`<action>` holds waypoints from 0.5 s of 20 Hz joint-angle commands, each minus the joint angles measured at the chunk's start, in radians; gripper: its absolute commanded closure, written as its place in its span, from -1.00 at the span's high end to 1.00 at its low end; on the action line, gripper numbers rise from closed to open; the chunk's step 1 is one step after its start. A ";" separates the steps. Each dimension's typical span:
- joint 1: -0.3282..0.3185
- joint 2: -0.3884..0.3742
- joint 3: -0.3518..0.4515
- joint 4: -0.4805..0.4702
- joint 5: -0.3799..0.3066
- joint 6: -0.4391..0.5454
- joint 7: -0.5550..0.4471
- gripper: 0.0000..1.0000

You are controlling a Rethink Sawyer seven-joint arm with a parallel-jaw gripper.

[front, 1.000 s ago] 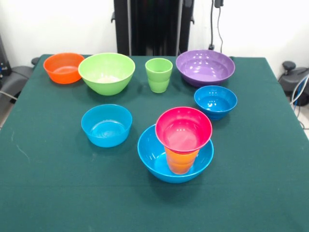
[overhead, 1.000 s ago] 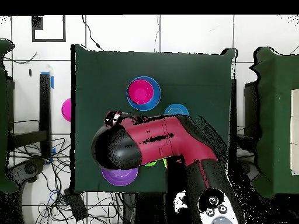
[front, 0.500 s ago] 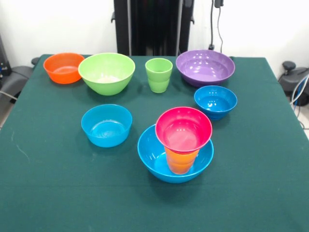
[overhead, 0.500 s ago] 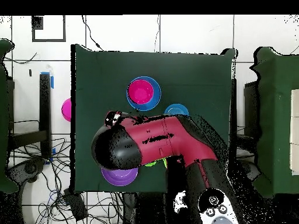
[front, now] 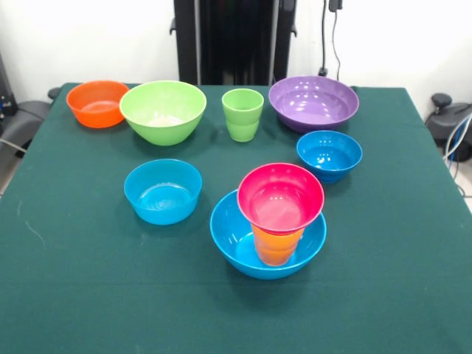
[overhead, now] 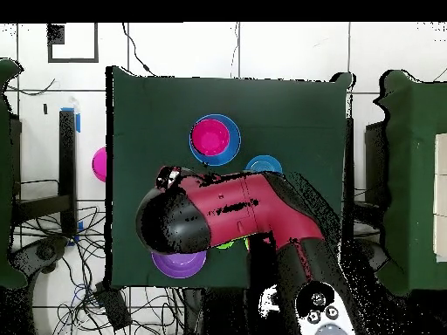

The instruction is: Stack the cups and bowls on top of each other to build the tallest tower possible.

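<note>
The pink-red bowl [front: 280, 197] sat on the orange-yellow cup [front: 277, 246] inside the large blue bowl [front: 234, 237]. The arm [overhead: 227, 214] covered the surface's [front: 383, 280] robot side from overhead; its hand seemed hidden, so I cannot tell its state.

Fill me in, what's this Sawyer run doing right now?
Nothing is being handled at this moment. The arm is drawn back over the robot's side of the table, and its gripper doesn't show in either view. A tower is started: the pink-red bowl sits on the orange-yellow cup, which stands inside the large blue bowl. The light green cup, lime green bowl, purple bowl, orange bowl and two small blue bowls stand loose.
</note>
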 commanded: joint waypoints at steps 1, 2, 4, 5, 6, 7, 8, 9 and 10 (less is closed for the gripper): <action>0.024 0.071 0.031 0.076 -0.098 0.002 -0.154 1.00; 0.025 0.072 0.030 0.073 -0.098 0.005 -0.153 1.00; 0.028 0.072 0.027 0.071 -0.101 0.005 -0.149 1.00; 0.023 0.058 0.030 0.092 -0.095 -0.006 -0.150 1.00; 0.021 0.059 0.031 0.095 -0.095 -0.008 -0.151 1.00; 0.020 0.060 0.031 0.095 -0.096 -0.009 -0.152 1.00; 0.020 0.060 0.029 0.097 -0.098 -0.013 -0.150 1.00; 0.022 0.065 0.027 0.093 -0.102 -0.014 -0.148 1.00; 0.021 0.067 0.027 0.093 -0.104 -0.018 -0.148 1.00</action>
